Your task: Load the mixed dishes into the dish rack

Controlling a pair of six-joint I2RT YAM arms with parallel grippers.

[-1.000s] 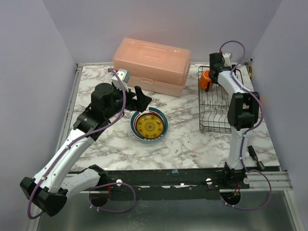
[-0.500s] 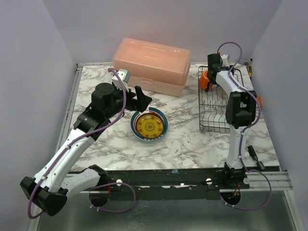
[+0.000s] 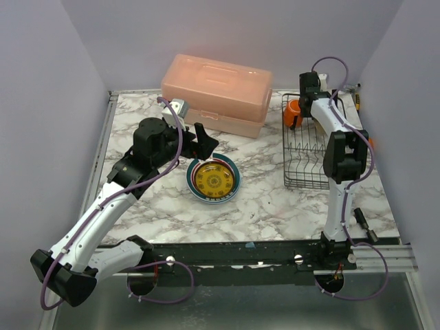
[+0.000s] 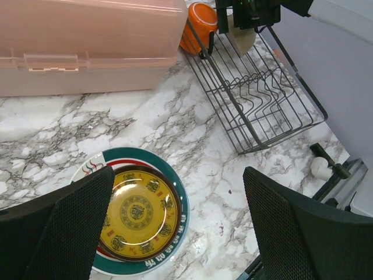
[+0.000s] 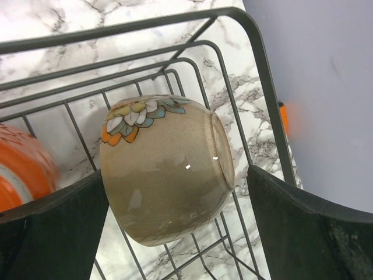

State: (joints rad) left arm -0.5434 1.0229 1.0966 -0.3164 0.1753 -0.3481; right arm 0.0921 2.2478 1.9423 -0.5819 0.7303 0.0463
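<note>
The yellow patterned plate (image 3: 213, 180) lies on a teal-rimmed plate (image 4: 175, 248) on the marble table. My left gripper (image 3: 203, 141) is open and empty, hovering well above and behind the plates; in the left wrist view (image 4: 178, 198) its fingers straddle them. The black wire dish rack (image 3: 307, 152) stands at the right. My right gripper (image 3: 309, 93) is at the rack's far end. In the right wrist view (image 5: 178, 224) it is open around a cream bowl (image 5: 166, 169) lying on its side on the rack wires, with a gap at the right finger. An orange mug (image 3: 292, 113) sits at the rack's far left corner.
A big pink lidded box (image 3: 216, 93) stands at the back, left of the rack. The table's right edge and the purple wall are close to the right of the rack (image 5: 268, 81). A small orange thing (image 5: 284, 116) lies beyond the rack's rim.
My right gripper has shifted slightly left and back again at the rack's far end. The left arm and the plates have hardly moved.
</note>
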